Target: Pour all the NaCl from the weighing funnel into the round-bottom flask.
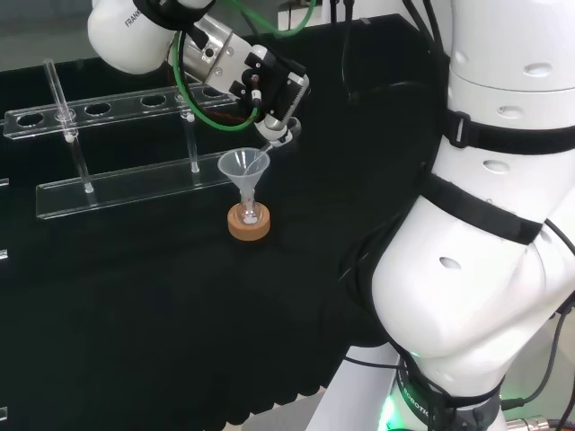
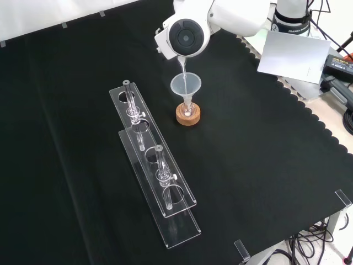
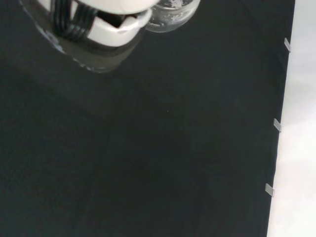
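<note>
The hand (image 1: 269,90) hangs above a clear conical funnel (image 1: 243,168) seated in the neck of the round-bottom flask (image 1: 249,215), which rests on a cork ring stand (image 1: 249,227) on the black cloth (image 1: 135,296). The fingers are curled around the weighing funnel (image 2: 182,67), a slender clear piece tilted downward with its tip inside the conical funnel. In the front view, a white arm link with a round grey cap (image 2: 186,36) stands before the hand. A clear plastic rack (image 2: 154,165) with two tiers stands to the left of the flask; two glass pieces stand upright in it.
</note>
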